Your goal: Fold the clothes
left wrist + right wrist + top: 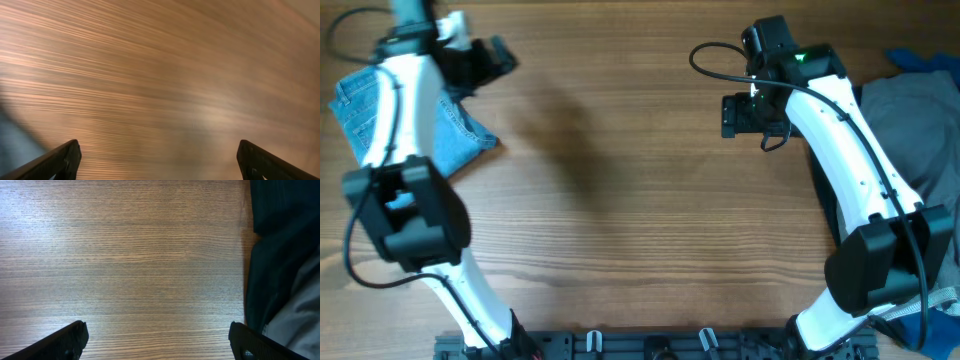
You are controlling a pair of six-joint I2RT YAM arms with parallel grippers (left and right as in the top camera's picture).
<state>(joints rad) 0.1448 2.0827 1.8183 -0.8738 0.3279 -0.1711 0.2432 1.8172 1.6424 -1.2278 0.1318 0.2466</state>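
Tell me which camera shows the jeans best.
Overhead: the jeans lie at the table's far left, partly under the left arm. The left wrist view gives only a blurred bluish patch at its edge, possibly denim; the right wrist view shows none.

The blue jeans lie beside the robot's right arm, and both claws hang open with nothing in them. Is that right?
Not quite. The jeans lie beside the left arm, at the far left of the table, as the overhead view shows. The rest holds: the left gripper and the right gripper both stand open with nothing between their fingers.
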